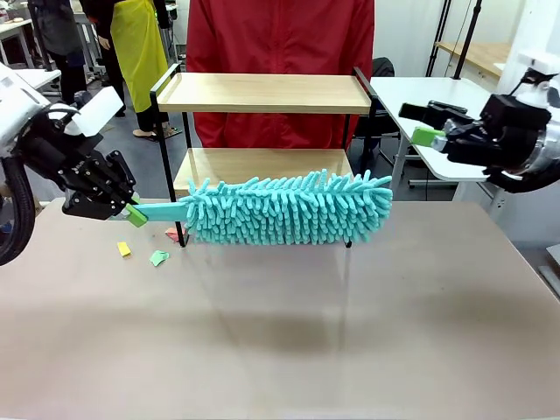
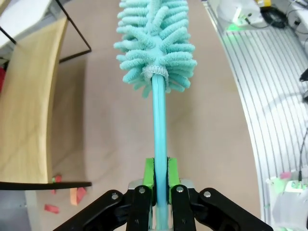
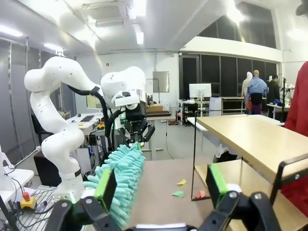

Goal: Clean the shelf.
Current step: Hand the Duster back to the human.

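Clamping flat turquoise handle (image 2: 160, 159) of microfibre duster (image 1: 284, 208): left gripper (image 1: 133, 213); grip suits, head soft, light, floppy. Shelf (image 1: 262, 94) mid-table behind duster: rigid, likely light, may shift. Right gripper (image 3: 163, 185) spread wide, empty.

The fluffy head of the teal duster (image 1: 284, 208) covers the front edge of the shelf (image 1: 262, 93)'s lower board in the front view. In the left wrist view the duster's tip runs off the top edge. The handle's end sits buried between the left gripper (image 2: 160, 179)'s pads. Paper scraps (image 1: 157, 257) below the handle are plainly visible.
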Controlling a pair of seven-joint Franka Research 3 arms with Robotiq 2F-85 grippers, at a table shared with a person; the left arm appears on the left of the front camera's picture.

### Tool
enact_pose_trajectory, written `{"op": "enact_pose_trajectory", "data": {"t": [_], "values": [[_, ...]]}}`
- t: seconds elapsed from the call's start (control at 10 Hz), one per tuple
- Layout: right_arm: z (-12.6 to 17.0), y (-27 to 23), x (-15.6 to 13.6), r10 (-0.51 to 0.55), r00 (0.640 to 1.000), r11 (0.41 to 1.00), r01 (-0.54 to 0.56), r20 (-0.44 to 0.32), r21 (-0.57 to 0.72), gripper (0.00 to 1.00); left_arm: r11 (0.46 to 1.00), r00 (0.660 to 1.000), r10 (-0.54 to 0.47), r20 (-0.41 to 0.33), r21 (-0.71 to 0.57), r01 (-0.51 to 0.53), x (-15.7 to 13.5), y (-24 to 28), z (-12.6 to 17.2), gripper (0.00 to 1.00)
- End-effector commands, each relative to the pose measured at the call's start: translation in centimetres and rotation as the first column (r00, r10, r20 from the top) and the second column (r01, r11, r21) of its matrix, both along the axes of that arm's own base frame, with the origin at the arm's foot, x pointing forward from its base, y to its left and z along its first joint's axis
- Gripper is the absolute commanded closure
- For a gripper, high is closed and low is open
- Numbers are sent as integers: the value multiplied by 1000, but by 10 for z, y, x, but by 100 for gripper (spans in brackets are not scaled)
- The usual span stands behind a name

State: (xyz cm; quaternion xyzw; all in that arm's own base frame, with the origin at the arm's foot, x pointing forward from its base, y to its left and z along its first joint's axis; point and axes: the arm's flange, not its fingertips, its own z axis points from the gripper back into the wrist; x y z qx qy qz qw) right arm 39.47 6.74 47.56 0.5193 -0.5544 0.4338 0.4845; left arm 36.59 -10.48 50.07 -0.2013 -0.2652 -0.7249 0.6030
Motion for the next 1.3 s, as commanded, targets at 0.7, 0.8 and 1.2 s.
{"op": "enact_pose_trajectory", "data": {"t": [0.7, 0.8, 1.2], "values": [[-22, 73, -63, 67, 993, 983, -82, -94, -163, 0, 1000, 1000, -8, -2, -9, 8, -1, 0, 1, 87], [-29, 77, -66, 62, 992, 980, -82, -113, -183, 0, 1000, 1000, -8, -2, -9, 8, -1, 0, 1, 87], [-47, 83, -79, 74, 986, 965, -109, -149, -239, 0, 1000, 1000, -8, -2, -9, 8, -1, 0, 1, 87]]}}
